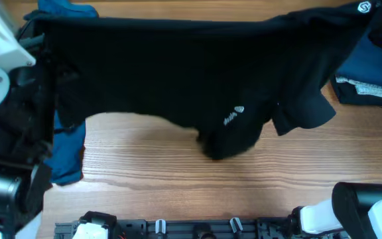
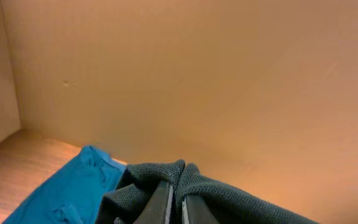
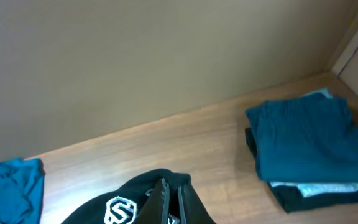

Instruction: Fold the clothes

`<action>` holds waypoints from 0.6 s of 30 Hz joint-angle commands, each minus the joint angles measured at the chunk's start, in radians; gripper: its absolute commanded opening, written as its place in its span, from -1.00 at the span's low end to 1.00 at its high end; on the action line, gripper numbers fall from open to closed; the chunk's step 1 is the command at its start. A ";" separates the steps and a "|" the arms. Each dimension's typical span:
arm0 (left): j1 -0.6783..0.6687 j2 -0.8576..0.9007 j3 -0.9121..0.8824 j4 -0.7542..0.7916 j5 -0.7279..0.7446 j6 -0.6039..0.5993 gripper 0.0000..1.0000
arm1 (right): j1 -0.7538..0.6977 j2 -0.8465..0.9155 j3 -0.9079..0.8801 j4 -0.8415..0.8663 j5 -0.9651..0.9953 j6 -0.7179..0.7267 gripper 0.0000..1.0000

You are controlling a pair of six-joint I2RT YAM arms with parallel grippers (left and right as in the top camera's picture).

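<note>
Black garment (image 1: 178, 73) is up off the surface (image 1: 178, 176), stretched wide between both arms along the far edge, with the small white logo (image 1: 234, 114) near the sagging lower edge. The middle droops into a bunch; we can't tell whether that bunch touches the wood. One sleeve hangs loose on the right. The left jaws are pressed together, pinching a fold of its fabric at one top corner. The right jaws are pinching the other corner, right beside a bigger white emblem (image 3: 120, 210). The blue T-shirt (image 1: 68, 156) lies crumpled at the left, partly under the hanging cloth and untouched. The ready-folded stack (image 1: 370, 73) sits at the far right, near the right-hand corner of the garment. We read this as the spread-out step: the garment is picked up and tensioned, not yet laid flat, with no fold made. The next move needs both arms to come down together with the tension kept, so the body lands flat on the bare wood. It should clear the stack and not drag the blue shirt. The sagging middle looks likely to land first and wrinkle.
</note>
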 commanded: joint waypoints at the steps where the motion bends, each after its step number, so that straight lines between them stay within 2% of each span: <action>1: 0.005 0.130 0.006 0.013 -0.033 0.008 -0.92 | -0.010 0.045 0.009 0.056 0.037 -0.067 -0.92; 5: 0.011 0.288 0.006 0.105 -0.042 0.009 -0.92 | -0.010 0.124 0.009 0.154 0.061 -0.122 -0.91; 8: 0.064 0.447 0.006 0.370 -0.043 0.008 -0.92 | -0.010 0.203 0.009 0.340 0.036 -0.190 -0.92; 12: 0.110 0.532 0.006 0.604 0.127 0.008 -0.92 | -0.011 0.225 0.009 0.567 0.044 -0.241 -0.91; 15: 0.109 0.530 0.007 0.664 0.172 -0.008 -0.92 | -0.011 0.225 0.009 0.665 0.051 -0.307 -0.91; 18: 0.106 0.531 0.006 0.591 0.174 -0.007 -0.92 | -0.011 0.239 0.002 0.640 0.051 -0.319 -0.92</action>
